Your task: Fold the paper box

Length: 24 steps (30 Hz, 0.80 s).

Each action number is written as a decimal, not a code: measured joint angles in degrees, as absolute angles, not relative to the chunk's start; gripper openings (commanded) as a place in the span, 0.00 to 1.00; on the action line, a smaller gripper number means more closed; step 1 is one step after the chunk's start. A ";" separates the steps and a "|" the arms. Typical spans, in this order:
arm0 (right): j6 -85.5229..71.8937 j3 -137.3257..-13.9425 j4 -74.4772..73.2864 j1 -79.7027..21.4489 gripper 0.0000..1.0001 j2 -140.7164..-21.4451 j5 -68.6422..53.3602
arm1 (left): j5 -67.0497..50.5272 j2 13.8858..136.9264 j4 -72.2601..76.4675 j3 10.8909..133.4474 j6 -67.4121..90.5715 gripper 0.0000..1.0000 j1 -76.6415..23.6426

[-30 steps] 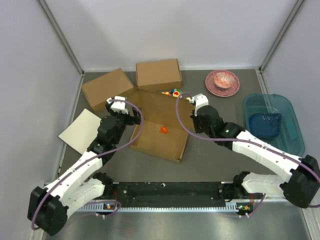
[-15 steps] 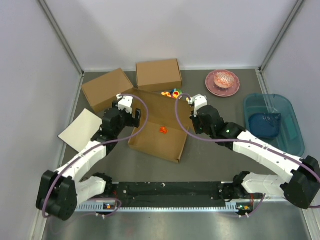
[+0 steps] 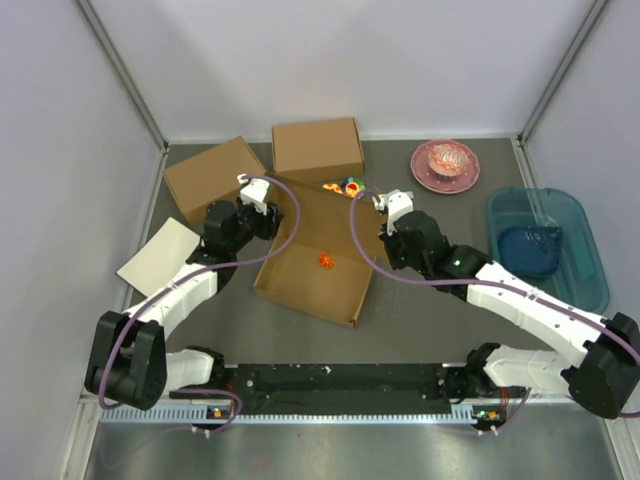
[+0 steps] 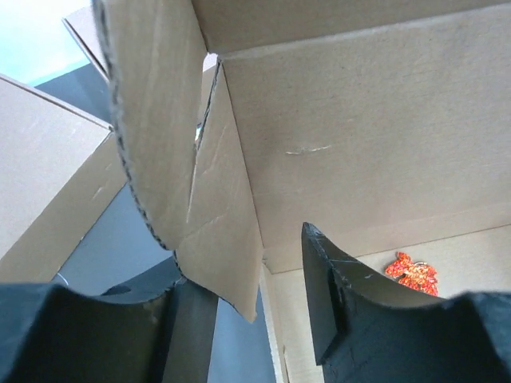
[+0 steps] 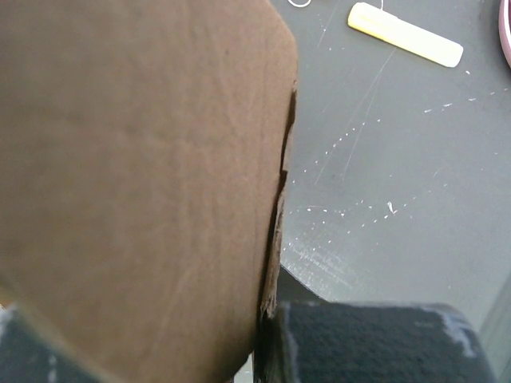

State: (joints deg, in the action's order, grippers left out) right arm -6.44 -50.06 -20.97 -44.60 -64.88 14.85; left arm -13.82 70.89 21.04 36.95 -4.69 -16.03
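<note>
The paper box (image 3: 335,285) lies at the table's middle as a shallow brown tray with raised side walls. My left gripper (image 3: 262,207) is at its far left corner. In the left wrist view the jaws (image 4: 255,311) stand open astride a hanging corner flap (image 4: 215,223), with a gap still showing beside the right finger (image 4: 335,295). My right gripper (image 3: 385,215) is at the box's far right edge. In the right wrist view it (image 5: 267,335) is shut on the box's wall (image 5: 144,183), which fills the left of the frame.
Two formed brown boxes (image 3: 213,178) (image 3: 317,148) stand behind the paper box. An off-white board (image 3: 160,262) lies at the left. A pink plate (image 3: 445,165) and a teal bin (image 3: 548,245) sit to the right. A small orange bit (image 3: 327,260) lies inside the box.
My left gripper has moved away from the bases to the box's far left corner, and its jaws have narrowed around the flap. The right gripper has stayed put, still shut.
</note>
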 measured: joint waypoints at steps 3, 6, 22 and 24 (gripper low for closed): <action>-6.39 -50.06 -21.02 -44.60 0.00 -64.88 14.85 | -14.76 70.87 21.54 36.88 -4.69 0.28 -15.86; -6.42 -50.06 -21.02 -44.60 0.00 -64.88 14.87 | -15.16 70.37 21.87 36.29 -4.93 0.20 -15.81; -9.39 -50.41 -21.80 -44.58 0.00 -64.88 15.73 | -13.85 63.46 21.85 31.44 -2.04 0.00 -16.05; -10.24 -50.96 -22.83 -44.58 0.00 -64.88 16.12 | -12.21 61.54 21.96 29.65 -0.71 0.00 -17.26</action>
